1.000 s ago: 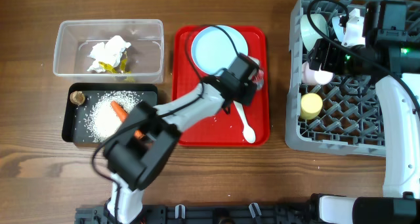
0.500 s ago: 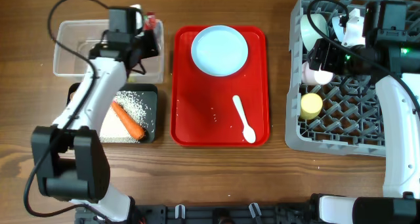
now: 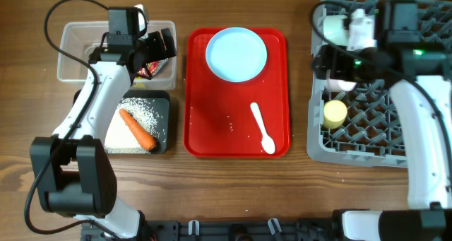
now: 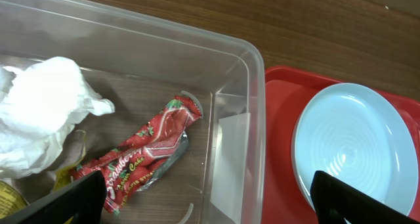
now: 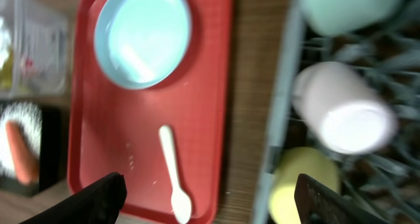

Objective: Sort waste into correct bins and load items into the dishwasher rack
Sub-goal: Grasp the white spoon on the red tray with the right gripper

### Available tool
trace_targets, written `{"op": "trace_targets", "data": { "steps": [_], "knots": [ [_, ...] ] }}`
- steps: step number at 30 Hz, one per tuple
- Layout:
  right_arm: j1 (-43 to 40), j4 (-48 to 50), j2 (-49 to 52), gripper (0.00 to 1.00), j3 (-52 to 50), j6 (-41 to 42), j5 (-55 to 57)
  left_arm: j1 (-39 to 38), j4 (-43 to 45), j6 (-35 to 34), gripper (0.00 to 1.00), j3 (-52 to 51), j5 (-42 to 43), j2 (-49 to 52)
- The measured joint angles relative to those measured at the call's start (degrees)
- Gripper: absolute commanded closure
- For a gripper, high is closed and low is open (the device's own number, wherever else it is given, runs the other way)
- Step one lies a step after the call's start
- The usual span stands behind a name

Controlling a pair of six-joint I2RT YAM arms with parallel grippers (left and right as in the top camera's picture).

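While left gripper [image 4: 209,186] gapes, red wrapper [image 4: 147,155] in tub [image 4: 197,43]

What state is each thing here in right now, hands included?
left gripper, open, empty, over the clear tub.
right gripper, open, empty.
red wrapper, lying in the tub.
tissue, crumpled, in the tub.
carrot, lying among rice in the black tray.
plate, flat on the red tray, empty.
spoon, lying on the red tray.
yellow cup, in the rack.
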Motion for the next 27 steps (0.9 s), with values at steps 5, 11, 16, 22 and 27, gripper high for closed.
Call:
{"op": "trace_targets", "data": {
  "steps": [5, 11, 16, 22, 27],
  "knots": [
    [10.2, 0.2, 8.1, 0.22, -2.2, -0.4, -0.8, 0.0, -1.7, 0.0, 0.0, 0.0, 0.4, 0.0],
    [21.6, 0.5, 17.4, 0.27, -6.0, 0.5, -0.8, 0.0, -2.6, 0.0, 0.0, 0.0, 0.4, 0.0],
    [25.3, 0.7, 25.4, 0.3, -7.3, 2.3, 1.6, 0.0, -3.6, 0.0, 0.0, 0.0, 0.4, 0.0],
    [25.3, 0.7, 30.4, 0.54, -7.8, 3.9, 5.7, 0.0, -4.9, 0.0, 0.0, 0.0, 0.4, 0.0],
    [25.3, 1.5, 30.4, 0.71, -9.1, 4.7, 5.9, 0.0, -5.0, 0.0, 0.0, 0.0, 0.4, 0.0]
  ]
}}
